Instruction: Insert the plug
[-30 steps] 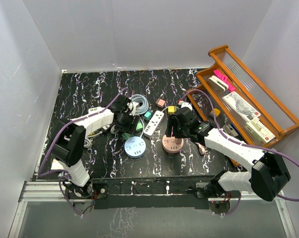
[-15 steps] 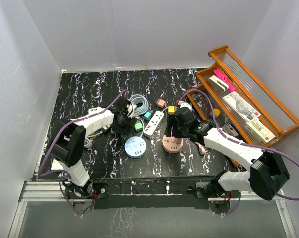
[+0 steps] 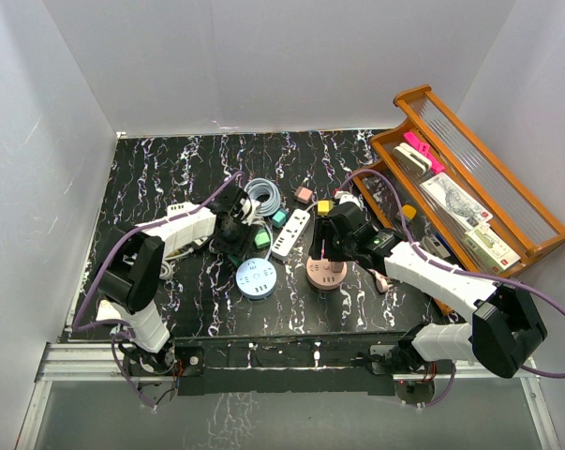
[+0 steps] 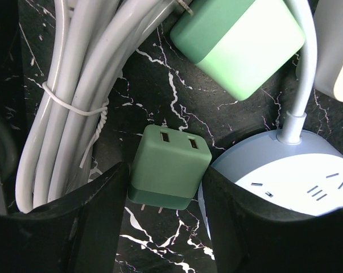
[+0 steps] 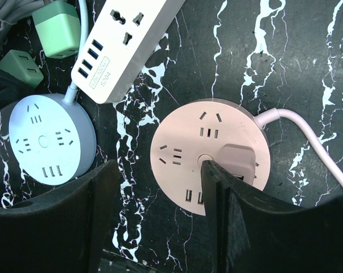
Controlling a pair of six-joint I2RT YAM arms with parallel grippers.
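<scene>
The small dark green plug (image 4: pixel 170 165) lies on the black marbled table (image 3: pixel 170 169) with its two USB slots facing up and its metal prongs pointing toward the wrist. It sits between a tied coil of grey cable (image 4: pixel 74 85) and the round blue socket hub (image 4: pixel 285 170), just beside the hub. The left gripper (image 4: pixel 165 170) is lowered over it with one finger on each side. The fingers (image 4: pixel 91 222) seem to touch the plug's flanks, though from this angle I cannot tell whether they actually clamp it. A larger light green adapter (image 4: pixel 239 40) lies just beyond it, on the hub's white lead. The right gripper (image 5: pixel 160 165) hangs over the round pink socket hub (image 5: pixel 208 148), its fingers well apart and holding nothing. One fingertip is above the hub's centre, next to a pale plug (image 5: pixel 239 162) already seated there. A white power strip (image 5: pixel 125 40) lies between the two hubs, and a wooden rack (image 3: pixel 469 187) stands at the table's right edge.
</scene>
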